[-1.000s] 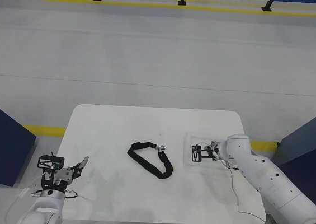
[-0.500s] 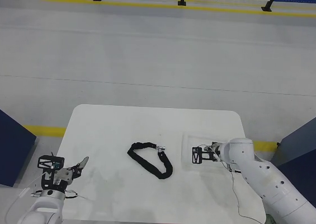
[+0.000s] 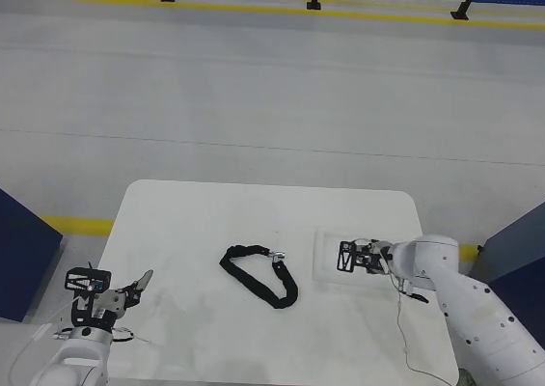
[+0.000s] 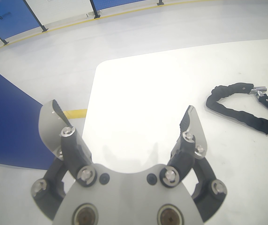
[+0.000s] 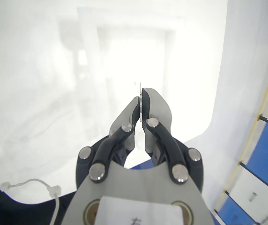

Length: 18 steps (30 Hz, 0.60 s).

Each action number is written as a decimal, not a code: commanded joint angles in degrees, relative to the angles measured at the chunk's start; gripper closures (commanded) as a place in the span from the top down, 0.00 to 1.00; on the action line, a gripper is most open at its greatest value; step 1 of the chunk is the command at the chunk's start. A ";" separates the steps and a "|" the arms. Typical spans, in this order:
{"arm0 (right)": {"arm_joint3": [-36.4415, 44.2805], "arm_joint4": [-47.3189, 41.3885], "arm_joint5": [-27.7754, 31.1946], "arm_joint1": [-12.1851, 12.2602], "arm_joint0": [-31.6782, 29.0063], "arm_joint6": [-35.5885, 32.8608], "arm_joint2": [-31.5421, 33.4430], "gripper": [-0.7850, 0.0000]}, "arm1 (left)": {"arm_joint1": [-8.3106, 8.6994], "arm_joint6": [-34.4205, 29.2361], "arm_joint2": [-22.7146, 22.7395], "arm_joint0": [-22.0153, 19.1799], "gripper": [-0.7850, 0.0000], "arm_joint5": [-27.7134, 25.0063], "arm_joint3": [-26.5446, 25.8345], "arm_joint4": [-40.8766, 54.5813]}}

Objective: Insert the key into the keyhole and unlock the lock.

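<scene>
A black chain lock (image 3: 258, 276) lies curled mid-table, its silver lock head (image 3: 277, 256) at the upper end; it also shows as the chain lock (image 4: 241, 108) with the metal head (image 4: 258, 90). My right gripper (image 3: 347, 257) hovers over a shallow clear tray (image 3: 322, 259) to the right of the chain. In the right wrist view that gripper (image 5: 141, 94) is shut on a thin flat key (image 5: 140, 92) held edge-on. My left gripper (image 4: 124, 118) is open with nothing between its fingers, at the table's front left corner (image 3: 118, 294).
The white table (image 3: 204, 212) has rounded corners and bare room around the chain. Dark blue panels (image 3: 2, 251) stand beside it on both sides. A thin white cable (image 5: 30, 186) runs by the right arm.
The right gripper has drawn back a little to the right and away over the tray, with the key in it. The left arm and the chain have not moved.
</scene>
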State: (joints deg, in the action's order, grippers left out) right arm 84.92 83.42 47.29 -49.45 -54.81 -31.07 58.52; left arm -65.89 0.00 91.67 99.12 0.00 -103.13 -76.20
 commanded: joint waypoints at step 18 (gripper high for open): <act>-4.01 -50.68 10.71 4.84 -19.35 3.46 21.73 0.00 | 0.00 0.00 0.00 0.00 1.00 0.00 0.00 0.00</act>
State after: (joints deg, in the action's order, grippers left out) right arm 80.97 36.27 57.92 -44.85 -73.41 -26.59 79.98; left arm -65.89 0.00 91.67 99.12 0.00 -103.13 -76.20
